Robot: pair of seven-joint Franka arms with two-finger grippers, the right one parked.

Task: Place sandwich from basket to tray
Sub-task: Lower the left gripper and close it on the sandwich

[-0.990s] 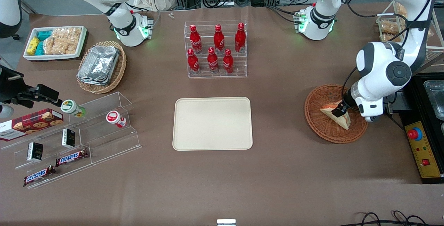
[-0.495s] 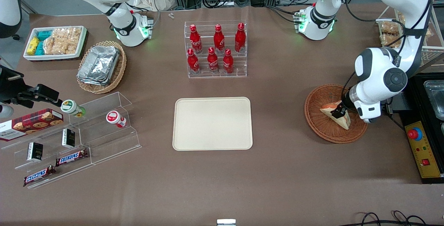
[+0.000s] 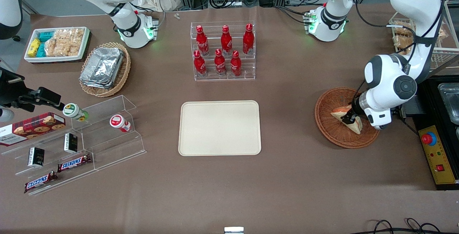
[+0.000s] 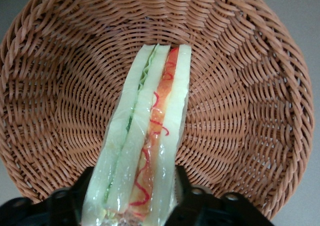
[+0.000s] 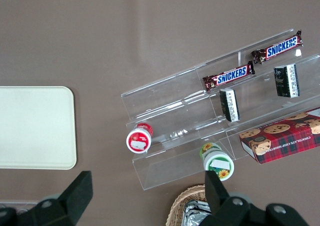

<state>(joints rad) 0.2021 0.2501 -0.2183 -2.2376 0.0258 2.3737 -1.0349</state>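
The sandwich, a wedge of white bread with green and orange-red layers, is in the round reddish-brown wicker basket at the working arm's end of the table. My gripper reaches down into the basket and is shut on the sandwich. In the left wrist view the sandwich stands on edge between the two black fingers, which press on both bread faces, with the basket weave beneath it. The cream-beige tray lies flat at mid-table and is bare; its corner also shows as the tray in the right wrist view.
A clear rack of red bottles stands farther from the front camera than the tray. A yellow control box with a red button sits beside the basket at the table's end. A clear stepped shelf of snacks lies toward the parked arm's end.
The working arm's wrist and elbow have shifted slightly toward the tray and downward. The sandwich stays between the fingers and has hardly moved in the basket.
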